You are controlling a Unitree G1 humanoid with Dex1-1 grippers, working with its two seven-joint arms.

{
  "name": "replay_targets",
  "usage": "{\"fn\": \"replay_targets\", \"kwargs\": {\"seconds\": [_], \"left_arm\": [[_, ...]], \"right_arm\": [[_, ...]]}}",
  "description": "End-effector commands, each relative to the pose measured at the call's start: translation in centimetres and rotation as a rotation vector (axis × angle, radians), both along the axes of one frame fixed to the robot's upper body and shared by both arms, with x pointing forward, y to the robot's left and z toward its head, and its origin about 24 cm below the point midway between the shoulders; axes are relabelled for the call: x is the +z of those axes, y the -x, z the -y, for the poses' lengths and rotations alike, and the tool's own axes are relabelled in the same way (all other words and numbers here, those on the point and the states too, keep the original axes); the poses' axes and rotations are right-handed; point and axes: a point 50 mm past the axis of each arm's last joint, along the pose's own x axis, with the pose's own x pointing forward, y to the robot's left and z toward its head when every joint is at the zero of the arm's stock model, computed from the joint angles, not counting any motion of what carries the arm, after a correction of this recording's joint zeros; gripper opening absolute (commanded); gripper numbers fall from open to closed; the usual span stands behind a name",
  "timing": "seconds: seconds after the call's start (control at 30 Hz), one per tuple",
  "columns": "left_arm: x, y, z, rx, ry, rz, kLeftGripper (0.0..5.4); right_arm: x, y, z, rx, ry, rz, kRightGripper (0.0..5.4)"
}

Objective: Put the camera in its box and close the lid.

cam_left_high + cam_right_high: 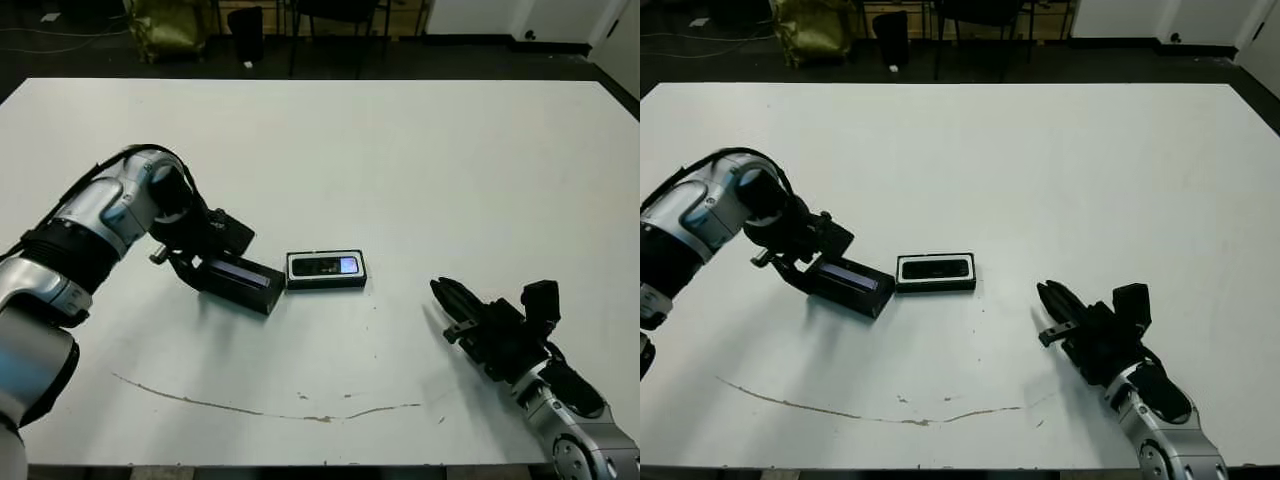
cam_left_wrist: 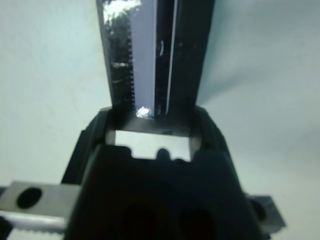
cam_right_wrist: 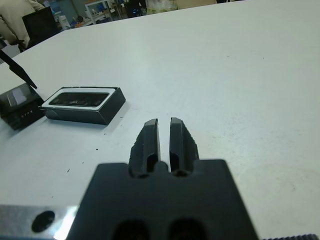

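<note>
Near the table's [image 1: 420, 160] middle sits the box [image 1: 326, 270], a shallow black tray with a white inner rim. Lying flat inside it is the camera [image 1: 327, 265], a slim black bar with a small bluish reflection at one end. Just left of the box, the left gripper [image 1: 215, 268] pinches the lid [image 1: 240, 280], tilted, its glossy strip showing. Well apart to the right, the right gripper [image 3: 164, 137] rests low, fingers pressed together, empty.

**Silver arms, black tools**

The left arm [image 1: 95, 225] has rounded silver shells, a black band and thin black cable. The right arm [image 1: 1165, 425] is silver too. Each ends in a boxy black tool: left tool [image 1: 215, 262], right tool [image 1: 1052, 298] with tapered, ridged fingers [image 3: 149, 140].
</note>
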Motion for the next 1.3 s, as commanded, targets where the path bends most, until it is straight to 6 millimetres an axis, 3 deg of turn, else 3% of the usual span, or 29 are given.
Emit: {"fn": "replay_targets", "kwargs": {"seconds": [0.03, 0.5, 0.8, 0.93, 1.1, 1.3], "left_arm": [[1.3, -0.2, -1.7, 0.032, -0.029, 0.029, 2.05], [4.7, -0.5, -4.0, 0.105, -0.035, 0.144, 2.05], [7.7, -0.9, -3.7, 0.234, 0.315, 0.236, 2.05], [7.6, -0.9, -3.1, 0.32, 0.431, 0.247, 2.05], [6.8, 0.1, -1.7, 0.384, 0.433, 0.234, 2.05], [5.8, 1.5, 0.0, 0.419, 0.392, 0.2, 2.05]], "right_arm": [[-0.3, -0.1, 0.1, -0.004, 0.018, -0.018, 0.0], [-0.4, -0.6, -0.1, 0.012, 0.006, -0.032, 0.0], [-0.4, -0.7, -0.1, 0.016, 0.01, -0.016, 0.0], [-0.4, -0.7, -0.1, 0.008, -0.034, -0.026, 0.0], [-0.3, -0.6, 0.0, -0.016, -0.079, 0.006, 0.0], [1.7, 0.2, -0.2, -0.128, -0.162, 0.09, 0.0]]}}
